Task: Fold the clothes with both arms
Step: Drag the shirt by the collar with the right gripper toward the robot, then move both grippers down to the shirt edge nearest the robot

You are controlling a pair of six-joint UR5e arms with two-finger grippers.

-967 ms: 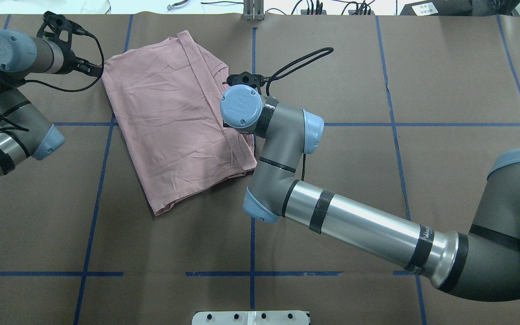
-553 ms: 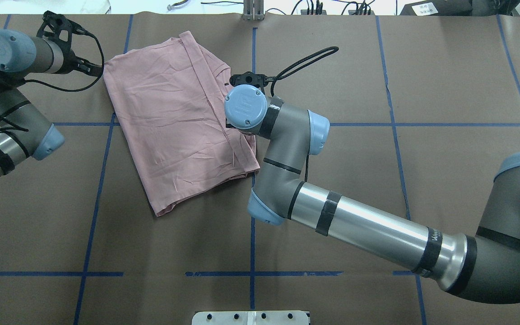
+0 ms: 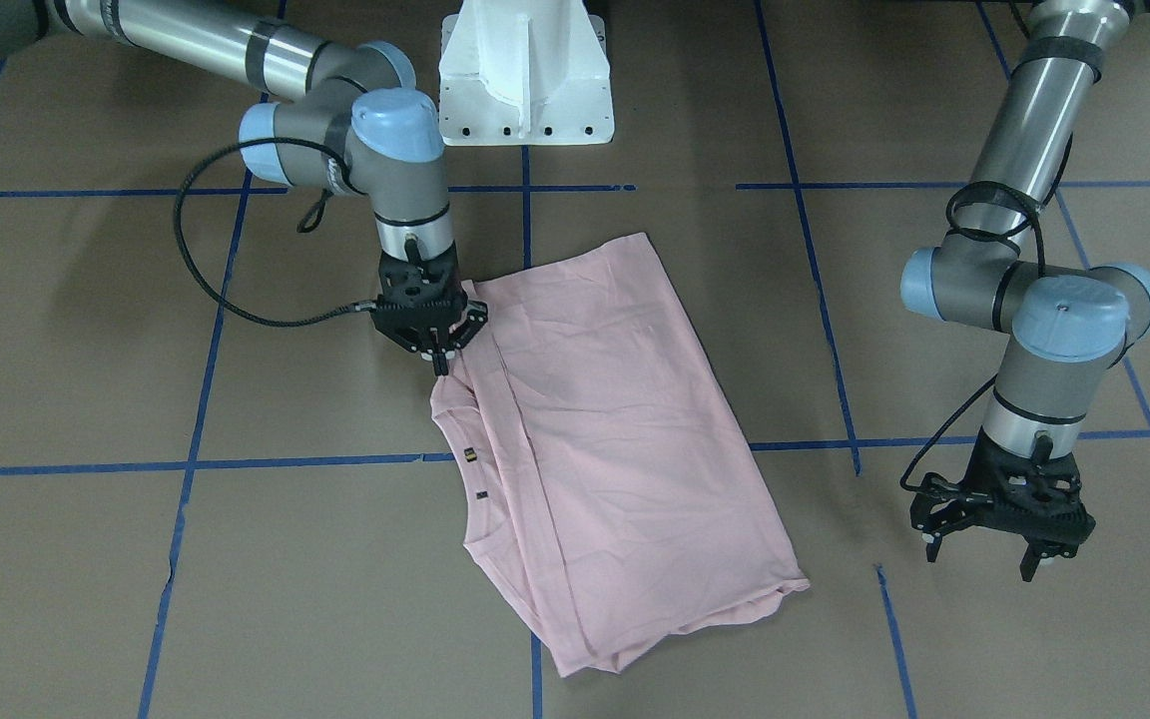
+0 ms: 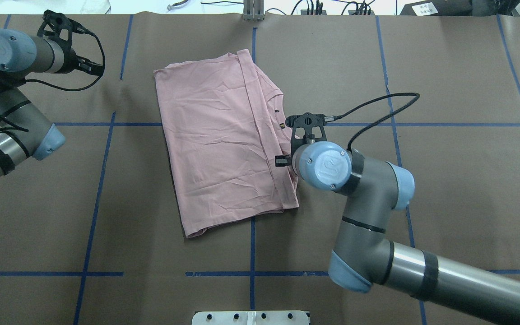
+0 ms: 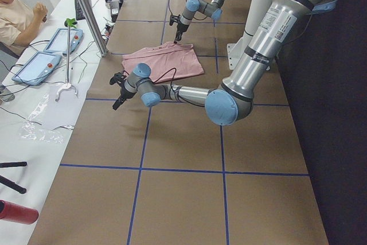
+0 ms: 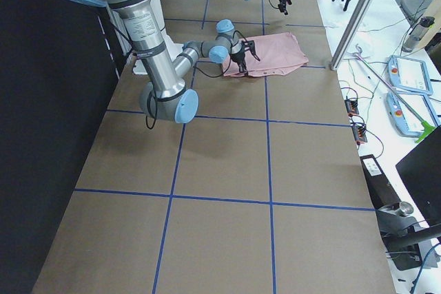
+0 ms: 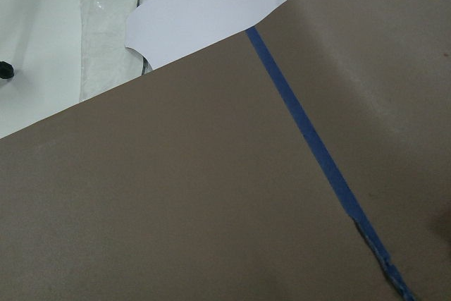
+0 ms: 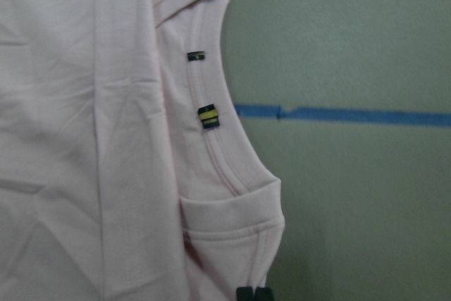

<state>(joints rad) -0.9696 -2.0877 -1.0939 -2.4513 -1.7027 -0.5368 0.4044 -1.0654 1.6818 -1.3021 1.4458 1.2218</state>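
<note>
Surface: brown paper-covered table (image 4: pixel 422 67) crossed by blue tape lines (image 4: pixel 467 124).
Change: T-shirt (image 4: pixel 219 140) has been dragged rightward onto the centre line since a second ago.
T-shirt: pale pink, folded lengthwise, laid flat, lightly creased, neckline (image 8: pixel 222 153) toward the robot's right.
Right gripper (image 3: pixel 440 361): jaws clamped on the T-shirt's edge beside the neckline.
Left gripper (image 3: pixel 979 557): jaws apart over bare paper, well apart from the T-shirt.
Views: yellow-striped tags (image 8: pixel 208 117) are resolved only by the right wrist camera.

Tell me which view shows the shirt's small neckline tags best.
The right wrist-mounted view: the tags appear close, one with a yellow stripe. The front-facing and overhead views show only tiny specks; the side views, nothing legible; the left wrist, only table.
</note>
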